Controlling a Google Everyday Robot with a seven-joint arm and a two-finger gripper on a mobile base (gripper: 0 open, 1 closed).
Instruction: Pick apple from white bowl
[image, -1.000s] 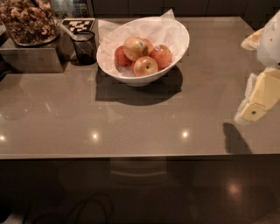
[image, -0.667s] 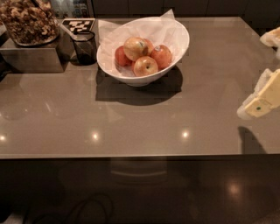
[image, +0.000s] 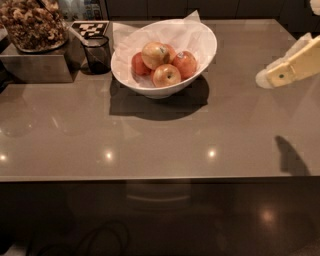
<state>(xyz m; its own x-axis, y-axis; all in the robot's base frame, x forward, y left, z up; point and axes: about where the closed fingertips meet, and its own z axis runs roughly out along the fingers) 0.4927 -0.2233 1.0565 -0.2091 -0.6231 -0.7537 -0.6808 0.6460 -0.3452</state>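
Observation:
The white bowl (image: 202, 47), lined with white paper, stands at the back middle of the grey-brown table. Several apples lie in it. The palest, yellow-gold apple (image: 155, 54) sits on top of the pile, with a blushed one (image: 166, 75) in front of it and redder ones (image: 185, 64) to its sides. My gripper (image: 287, 70), cream-coloured, hangs in the air at the right edge of the view. It is well to the right of the bowl, at about the bowl's height in the picture, and holds nothing that I can see.
A small dark glass cup (image: 97, 53) stands just left of the bowl. Behind it lies a checkered marker card (image: 90, 28). A metal box topped with a bowl of brown snacks (image: 31, 27) fills the back left. The table's front edge (image: 160, 178) runs across the view.
My gripper has moved up in the view, away from the table's front, staying at the right edge. The bowl and apples have not moved.

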